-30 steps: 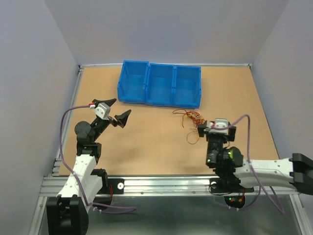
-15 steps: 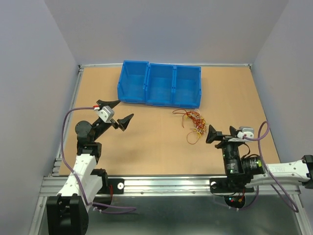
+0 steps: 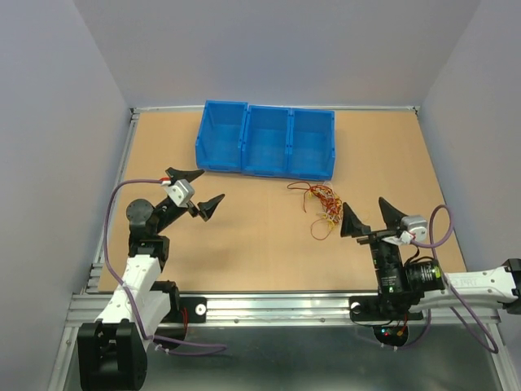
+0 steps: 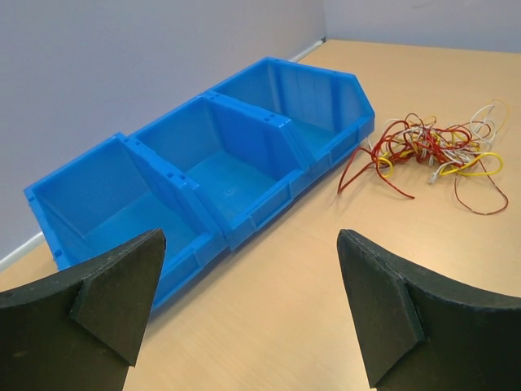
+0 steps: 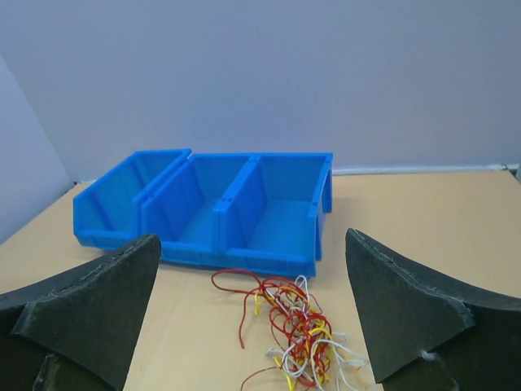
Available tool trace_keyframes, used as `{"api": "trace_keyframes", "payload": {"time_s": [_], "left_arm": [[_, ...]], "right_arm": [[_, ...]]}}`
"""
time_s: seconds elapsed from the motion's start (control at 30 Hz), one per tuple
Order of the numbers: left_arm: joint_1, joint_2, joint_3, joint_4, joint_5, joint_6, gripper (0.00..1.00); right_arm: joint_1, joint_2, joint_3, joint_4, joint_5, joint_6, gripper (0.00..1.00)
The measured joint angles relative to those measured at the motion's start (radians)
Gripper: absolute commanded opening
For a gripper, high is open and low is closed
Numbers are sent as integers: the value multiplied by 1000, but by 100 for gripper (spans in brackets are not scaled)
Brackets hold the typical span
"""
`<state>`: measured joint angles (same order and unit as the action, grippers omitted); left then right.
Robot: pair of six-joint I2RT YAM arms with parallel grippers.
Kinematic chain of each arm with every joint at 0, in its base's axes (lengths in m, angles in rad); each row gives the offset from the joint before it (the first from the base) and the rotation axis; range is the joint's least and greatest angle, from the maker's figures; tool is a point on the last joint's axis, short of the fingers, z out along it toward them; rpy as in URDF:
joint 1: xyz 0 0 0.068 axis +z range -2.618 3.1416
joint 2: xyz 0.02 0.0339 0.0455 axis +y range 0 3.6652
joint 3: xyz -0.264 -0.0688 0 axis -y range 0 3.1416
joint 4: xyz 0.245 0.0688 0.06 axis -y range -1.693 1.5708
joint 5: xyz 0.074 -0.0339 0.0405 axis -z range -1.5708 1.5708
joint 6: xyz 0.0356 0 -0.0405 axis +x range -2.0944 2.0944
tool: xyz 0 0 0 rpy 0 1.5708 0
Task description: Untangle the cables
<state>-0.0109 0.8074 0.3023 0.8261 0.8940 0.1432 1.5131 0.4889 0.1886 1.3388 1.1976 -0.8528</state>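
The right gripper (image 3: 368, 218), released and empty like the left gripper (image 3: 202, 189), has been drawn back from the still-tangled cables (image 3: 321, 204).

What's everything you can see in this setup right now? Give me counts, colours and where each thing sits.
cables: one tangled bunch of thin wires; red, yellow-orange and white; on the table just in front of the rightmost bin, lying free
bins: three joined in a row; blue; far middle of the table, nothing visible inside them
table: one; tan board
left pincer: one; black fingers; near left, raised above the table, open and holding nothing
right pincer: one; black fingers; near right, just on the near side of the cables, open and holding nothing
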Motion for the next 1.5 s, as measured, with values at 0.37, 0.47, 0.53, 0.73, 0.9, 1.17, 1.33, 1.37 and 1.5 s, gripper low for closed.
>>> {"api": "trace_keyframes", "payload": {"time_s": [0.37, 0.47, 0.53, 0.73, 0.9, 1.17, 1.33, 1.37, 1.5], "left_arm": [[0, -8, 0, -24, 18, 13, 99], [0, -43, 0, -30, 13, 22, 99], [-2, -63, -1, -29, 10, 32, 99], [-8, -58, -1, -27, 6, 43, 99], [-23, -18, -1, -30, 3, 48, 99], [-92, 48, 2, -86, -37, 77, 99], [-107, 27, 2, -106, -55, 99, 99], [-107, 19, 2, -108, -60, 103, 99], [-110, 0, 2, -109, -75, 112, 99]], "right_arm": [[-679, 345, 366, -323, -418, 426, 100], [-1126, 554, 531, -453, -724, 782, 100], [-1217, 666, 570, -530, -839, 921, 100], [-1213, 846, 638, -779, -1097, 1126, 100], [-1211, 826, 638, -923, -1164, 1188, 100], [-1211, 533, 441, -1140, -1213, 1253, 100], [-1188, 539, 417, -1228, -1256, 1253, 100], [-1168, 565, 417, -1246, -1244, 1252, 100], [-1060, 697, 418, -1325, -1150, 1251, 100]]}}
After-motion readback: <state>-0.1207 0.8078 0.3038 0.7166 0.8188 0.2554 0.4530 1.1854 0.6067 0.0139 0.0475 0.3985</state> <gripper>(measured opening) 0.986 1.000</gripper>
